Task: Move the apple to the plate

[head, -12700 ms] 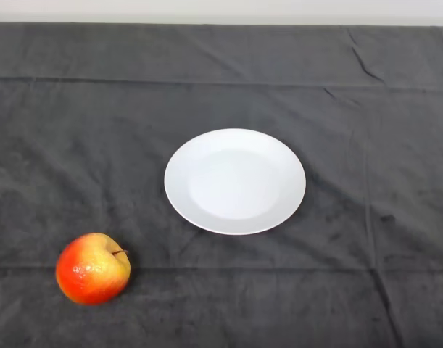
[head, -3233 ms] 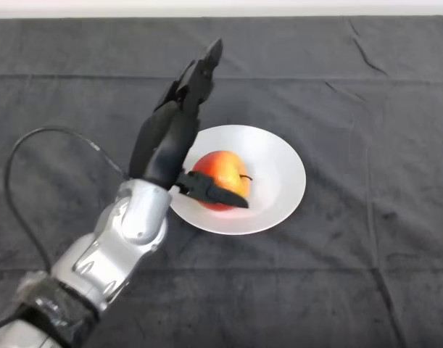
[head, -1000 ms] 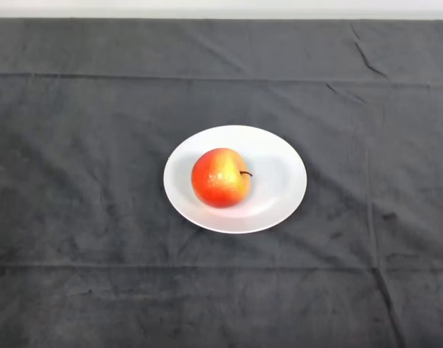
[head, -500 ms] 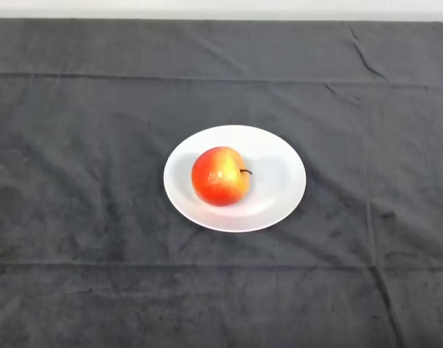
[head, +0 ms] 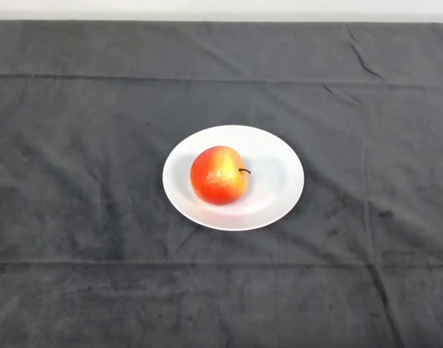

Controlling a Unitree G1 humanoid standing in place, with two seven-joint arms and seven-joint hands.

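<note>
Red-yellow apple (head: 219, 175) rests on white plate (head: 277, 185), left of centre.

single head view, looking down, dark cloth (head: 76, 145) filling frame

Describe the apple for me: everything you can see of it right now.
The apple is round, red shading to orange-yellow, with a glossy skin. Its short dark stem points toward the view's right, so it lies tipped on its side. It rests on the white plate, left of the plate's centre and inside the rim. Only the plate touches it.
</note>
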